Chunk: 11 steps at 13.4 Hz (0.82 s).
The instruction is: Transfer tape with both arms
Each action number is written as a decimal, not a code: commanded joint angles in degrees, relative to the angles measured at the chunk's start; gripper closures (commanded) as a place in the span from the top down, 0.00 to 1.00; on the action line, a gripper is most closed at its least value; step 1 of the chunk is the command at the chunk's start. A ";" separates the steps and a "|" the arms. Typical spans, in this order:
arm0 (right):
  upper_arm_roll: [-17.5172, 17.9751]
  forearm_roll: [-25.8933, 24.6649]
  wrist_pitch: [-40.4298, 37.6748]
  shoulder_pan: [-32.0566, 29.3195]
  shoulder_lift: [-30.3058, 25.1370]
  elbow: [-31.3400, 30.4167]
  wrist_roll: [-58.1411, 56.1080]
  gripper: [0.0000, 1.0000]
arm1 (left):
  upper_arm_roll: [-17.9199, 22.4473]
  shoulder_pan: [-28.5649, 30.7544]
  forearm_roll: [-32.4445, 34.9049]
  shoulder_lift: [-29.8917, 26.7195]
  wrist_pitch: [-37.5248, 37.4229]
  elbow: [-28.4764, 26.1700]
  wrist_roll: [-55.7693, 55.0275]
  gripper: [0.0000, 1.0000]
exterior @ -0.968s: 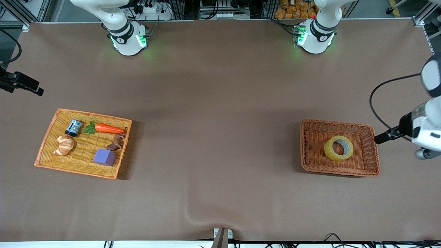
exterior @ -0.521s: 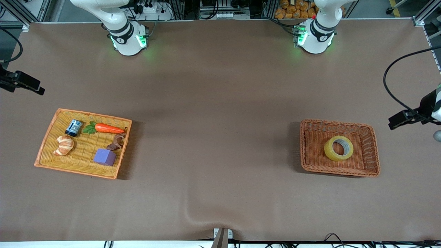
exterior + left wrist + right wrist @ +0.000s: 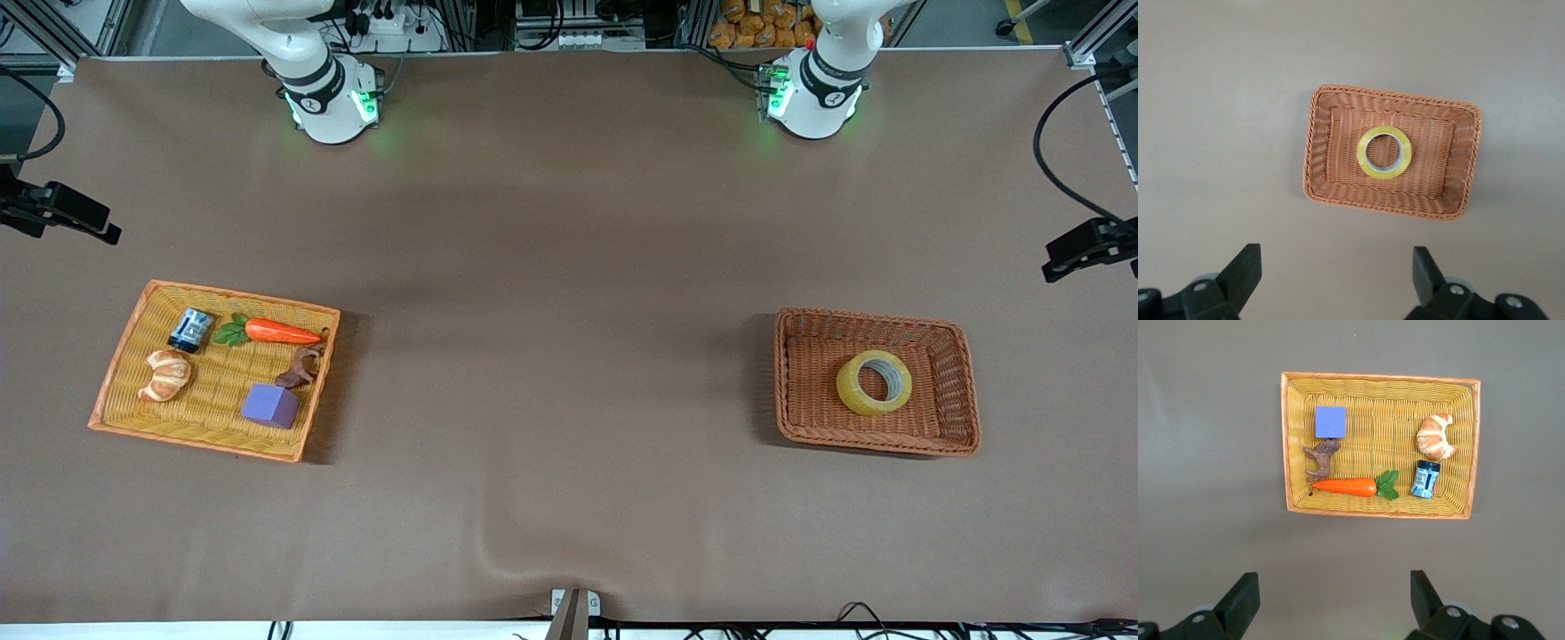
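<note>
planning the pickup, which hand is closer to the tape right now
Left. The left hand is open, up in the air by the brown basket that holds the tape. The right hand, also open, is over the yellow basket at the right arm's end.

1. Tape roll [image 3: 874, 381] lies flat in a brown wicker basket [image 3: 964, 418].
2. Yellow wicker tray [image 3: 124, 342] holds a carrot [image 3: 271, 332], croissant [image 3: 165, 374], purple block [image 3: 270, 405], small jar [image 3: 191, 330].

High front camera facing the bases; each wrist camera high, straight down over one basket.
</note>
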 commanded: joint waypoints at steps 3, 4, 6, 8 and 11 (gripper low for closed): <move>-0.25 0.66 -0.52 0.44 -0.54 0.17 1.29 1.00 | 13.21 -14.10 -1.76 -6.55 -0.79 -6.03 -0.08 1.00; -0.25 0.66 -0.43 0.45 -0.46 0.09 1.38 1.00 | 14.31 -15.97 -1.84 -7.43 -0.70 -6.83 0.11 1.00; -0.16 0.66 -0.60 0.62 -0.45 0.00 1.30 1.00 | 14.58 -17.65 -1.93 -7.88 -0.79 -7.27 -1.38 1.00; -0.16 0.66 -0.43 0.71 -0.28 0.00 1.21 1.00 | 14.58 -17.49 -4.63 -7.18 -0.79 -7.10 -2.26 1.00; -0.43 0.57 0.27 0.01 0.07 0.09 0.50 1.00 | 13.01 -17.84 -5.65 -7.70 -2.28 -7.54 -3.41 1.00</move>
